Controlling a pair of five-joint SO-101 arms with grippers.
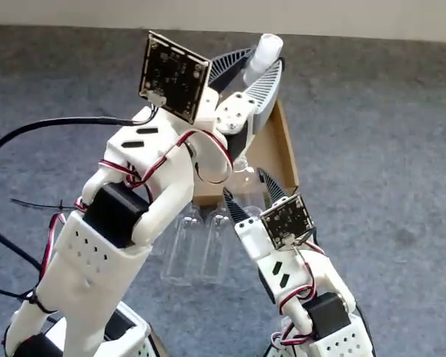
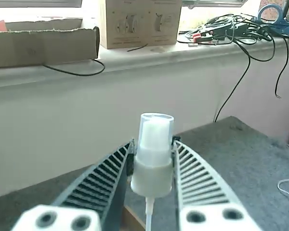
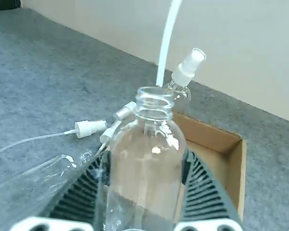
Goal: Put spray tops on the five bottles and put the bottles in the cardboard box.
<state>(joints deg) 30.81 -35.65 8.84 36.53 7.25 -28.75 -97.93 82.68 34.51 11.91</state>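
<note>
High view down over table (image 1: 401, 149), 2 wrist views close-up, high and right share box (image 1: 282, 158) (image 3: 216, 139)

Right gripper (image 3: 144, 166): its dark ribbed fingers (image 3: 202, 192) are clamping the open bottle from both sides.
Open bottle (image 3: 147, 139): clear glass, standing upright in the grip with its neck uncapped.
Dip tube (image 3: 164, 48): white, hanging down from above the open bottle. Its lower end is sitting at the far rim of the mouth, and it cannot be told whether it is going inside.
Capped bottle (image 3: 182, 87): standing just behind the open bottle, wearing a white spray top.
Cardboard box (image 3: 231, 159): lying open behind the open bottle.
Loose spray tops (image 3: 90, 127): lying on the grey carpet (image 3: 38, 72) near the open bottle, thin tubes trailing.
Empty bottle (image 3: 33, 185): lying on its side just beside the open bottle.
</note>
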